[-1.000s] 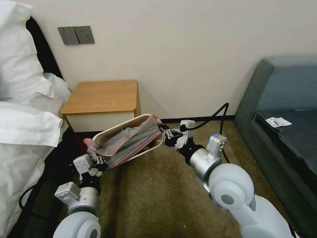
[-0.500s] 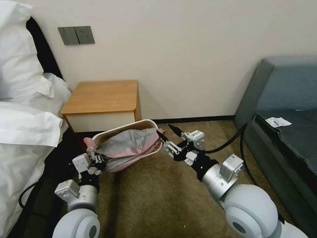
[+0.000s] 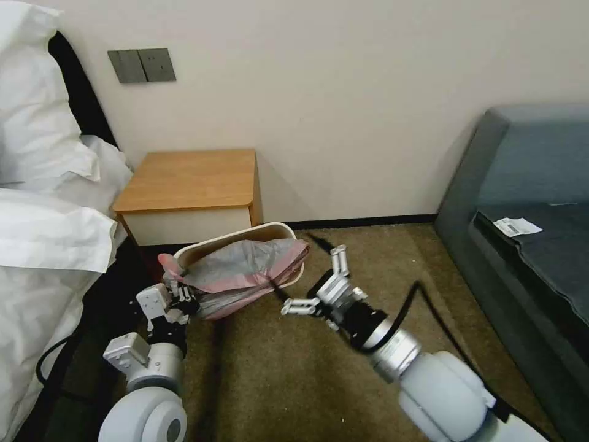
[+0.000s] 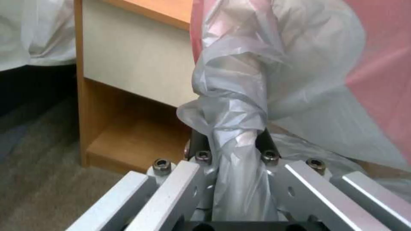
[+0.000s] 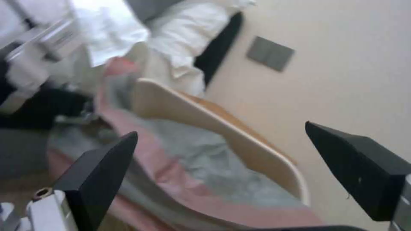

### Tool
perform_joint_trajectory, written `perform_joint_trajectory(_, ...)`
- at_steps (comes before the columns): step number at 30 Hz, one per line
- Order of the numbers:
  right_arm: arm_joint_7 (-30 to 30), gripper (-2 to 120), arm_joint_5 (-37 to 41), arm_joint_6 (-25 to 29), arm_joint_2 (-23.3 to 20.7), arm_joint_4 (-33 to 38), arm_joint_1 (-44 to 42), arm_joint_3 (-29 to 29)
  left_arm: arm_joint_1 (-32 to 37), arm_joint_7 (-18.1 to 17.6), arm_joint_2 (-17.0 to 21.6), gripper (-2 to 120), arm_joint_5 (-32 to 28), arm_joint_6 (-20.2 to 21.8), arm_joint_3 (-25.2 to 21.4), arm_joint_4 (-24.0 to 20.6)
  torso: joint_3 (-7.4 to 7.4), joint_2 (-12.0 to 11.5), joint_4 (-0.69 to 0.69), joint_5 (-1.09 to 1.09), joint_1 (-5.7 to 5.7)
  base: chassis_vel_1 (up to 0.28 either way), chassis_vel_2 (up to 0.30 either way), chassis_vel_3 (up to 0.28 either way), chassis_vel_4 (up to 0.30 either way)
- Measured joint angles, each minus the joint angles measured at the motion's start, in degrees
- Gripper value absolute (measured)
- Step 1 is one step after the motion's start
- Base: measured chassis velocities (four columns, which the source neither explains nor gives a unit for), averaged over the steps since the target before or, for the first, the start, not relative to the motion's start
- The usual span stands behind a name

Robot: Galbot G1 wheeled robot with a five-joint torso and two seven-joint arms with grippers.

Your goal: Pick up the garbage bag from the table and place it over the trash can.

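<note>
The trash can (image 3: 270,230) stands on the carpet in front of the table (image 3: 190,178), its cream rim showing. The garbage bag (image 3: 245,267), grey with a pink rim, lies crumpled across the can's mouth and spills over its near side. My left gripper (image 3: 183,301) is shut on the bag's left end; in the left wrist view the twisted plastic (image 4: 237,122) is pinched at my left gripper (image 4: 233,144). My right gripper (image 3: 299,264) hangs open just right of the can, off the bag. The right wrist view has my right gripper (image 5: 227,166) wide open, with the bag (image 5: 201,160) and can rim (image 5: 240,134) beyond.
A bed with white linen (image 3: 43,245) fills the left side, close to my left arm. A grey sofa (image 3: 527,215) with a paper slip (image 3: 516,226) is at the right. Open carpet (image 3: 294,380) lies between them, and a wall stands behind the table.
My right gripper has let go of the bag's right end, opened, and drawn back and down from the can. The can has dropped level and the bag has slackened. The left gripper keeps its hold.
</note>
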Motion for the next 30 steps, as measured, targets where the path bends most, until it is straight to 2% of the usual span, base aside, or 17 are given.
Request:
perform_joint_trajectory(7, -2.05, 100, -4.10, 2.18, -0.12, -4.89, 6.19, -3.73, 0.48, 0.14, -0.42, 4, 0.71, 0.05, 0.74, -0.67, 0.00, 0.00, 0.00, 0.00, 0.00, 0.000, 0.000, 0.000, 0.000)
perform_joint_trajectory(16, -1.76, 99, -8.96, 3.85, 1.18, -8.80, 8.06, -5.44, 0.94, 0.24, -0.96, 4, 1.32, 0.05, 1.33, -0.95, 0.00, 0.00, 0.00, 0.00, 0.00, 0.000, 0.000, 0.000, 0.000)
perform_joint_trajectory(19, -0.94, 92, -12.76, 5.64, 1.90, -9.85, 8.68, -5.21, 1.13, 0.28, -1.11, 4, 1.61, 0.02, 1.51, -0.96, 0.00, 0.00, 0.00, 0.00, 0.00, 0.000, 0.000, 0.000, 0.000)
perform_joint_trajectory(22, -0.63, 78, -16.81, 7.44, 2.46, -10.33, 9.20, -4.43, 1.26, 0.31, -1.35, 4, 1.86, -0.06, 1.62, -0.96, 0.00, 0.00, 0.00, 0.00, 0.00, 0.000, 0.000, 0.000, 0.000)
perform_joint_trajectory(23, -0.52, 73, -17.11, 7.54, 2.48, -10.33, 9.21, -4.40, 1.28, 0.32, -1.41, 4, 1.91, -0.08, 1.66, -0.96, 0.00, 0.00, 0.00, 0.00, 0.00, 0.000, 0.000, 0.000, 0.000)
perform_joint_trajectory(24, -0.52, 73, -17.11, 7.54, 2.48, -10.33, 9.21, -4.40, 1.28, 0.32, -1.41, 4, 1.91, -0.08, 1.66, -0.96, 0.00, 0.00, 0.00, 0.00, 0.00, 0.000, 0.000, 0.000, 0.000)
perform_joint_trajectory(27, -0.32, 59, -17.22, 7.58, 2.49, -10.21, 9.01, -4.40, 1.30, 0.34, -1.54, 4, 2.04, -0.15, 1.74, -0.96, 0.00, 0.00, 0.00, 0.00, 0.00, 0.000, 0.000, 0.000, 0.000)
perform_joint_trajectory(29, -0.30, 56, -17.21, 7.58, 2.49, -10.09, 8.92, -4.40, 1.30, 0.34, -1.58, 4, 2.07, -0.16, 1.76, -0.96, 0.00, 0.00, 0.00, 0.00, 0.00, 0.000, 0.000, 0.000, 0.000)
perform_joint_trajectory(30, -0.29, 49, -17.17, 7.58, 2.50, -9.83, 8.81, -4.40, 1.30, 0.35, -1.63, 4, 2.11, -0.17, 1.78, -0.92, 0.00, 0.00, 0.00, 0.00, 0.00, 0.000, 0.000, 0.000, 0.000)
